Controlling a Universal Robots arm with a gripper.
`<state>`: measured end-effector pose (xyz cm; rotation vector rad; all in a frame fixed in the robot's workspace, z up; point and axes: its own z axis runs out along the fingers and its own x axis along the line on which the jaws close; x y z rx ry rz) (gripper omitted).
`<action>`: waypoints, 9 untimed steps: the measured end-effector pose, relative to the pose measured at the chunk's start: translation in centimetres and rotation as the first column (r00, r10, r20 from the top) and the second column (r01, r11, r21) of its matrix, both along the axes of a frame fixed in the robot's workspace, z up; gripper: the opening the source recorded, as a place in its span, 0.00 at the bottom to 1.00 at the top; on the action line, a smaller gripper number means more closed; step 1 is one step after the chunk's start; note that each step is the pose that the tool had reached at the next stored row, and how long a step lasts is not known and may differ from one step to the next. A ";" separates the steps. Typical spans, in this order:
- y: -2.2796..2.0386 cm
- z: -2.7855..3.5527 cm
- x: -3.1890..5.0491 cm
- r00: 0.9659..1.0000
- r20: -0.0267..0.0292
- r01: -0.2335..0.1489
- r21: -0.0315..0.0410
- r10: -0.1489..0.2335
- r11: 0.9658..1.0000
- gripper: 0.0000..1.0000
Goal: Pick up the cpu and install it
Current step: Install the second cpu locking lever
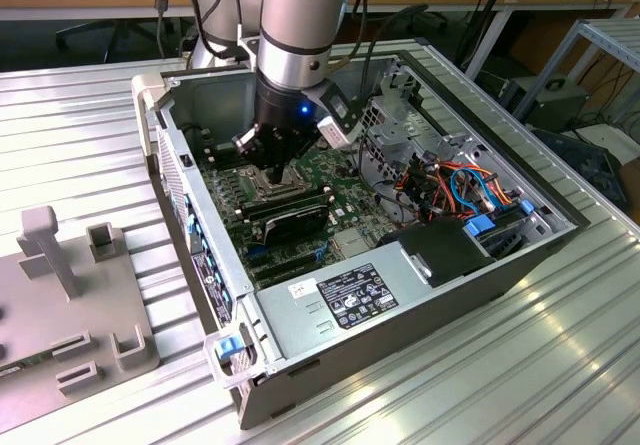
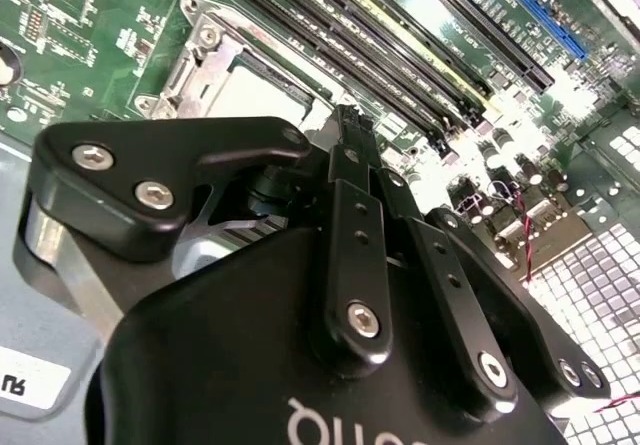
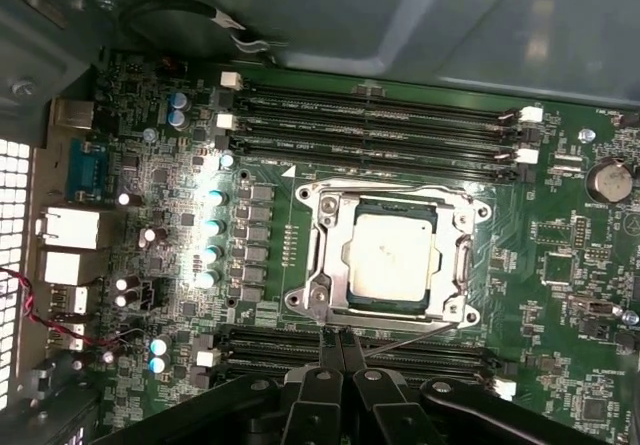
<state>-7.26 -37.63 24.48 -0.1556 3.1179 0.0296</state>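
Note:
The cpu [image 3: 393, 255], a small square chip with a dull silver top, lies flat inside the metal socket frame [image 3: 325, 255] on the green motherboard [image 3: 570, 265]. The frame is open around it, and a thin lever runs along the side nearest the gripper. My gripper [image 3: 340, 337] is shut, its two black fingers pressed together with nothing between them. It hovers just off the socket's edge, apart from the chip. In the second wrist view the gripper [image 2: 352, 120] points down beside the socket, where the cpu's pale top [image 2: 255, 90] shows. In the exterior view the gripper [image 1: 272, 155] is low inside the open computer case [image 1: 190, 215].
Long black memory slots [image 3: 370, 115] flank the socket on both sides. Capacitors [image 3: 213, 225] and rear ports [image 3: 70, 230] stand nearby. The case holds a power supply [image 1: 350, 295], coloured cables [image 1: 450, 185] and a drive bay [image 1: 500, 220]. A grey fixture [image 1: 60, 295] sits on the exterior view's left.

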 end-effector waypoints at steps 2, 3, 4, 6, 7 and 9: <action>0.00 -0.23 -0.10 1.000 0.000 0.000 0.000 0.000 1.000 0.11; 0.00 -0.34 -0.12 1.000 0.000 0.000 0.000 0.000 1.000 0.11; 0.00 -0.59 -0.15 1.000 0.000 0.000 0.000 0.000 1.000 0.11; 0.00 -1.03 -0.20 1.000 0.000 0.000 0.000 0.000 1.000 0.11; 0.00 -1.28 -0.24 1.000 0.000 0.000 0.000 0.000 1.000 0.11; 0.00 -1.58 -0.30 1.000 0.000 0.000 0.000 0.000 1.000 0.11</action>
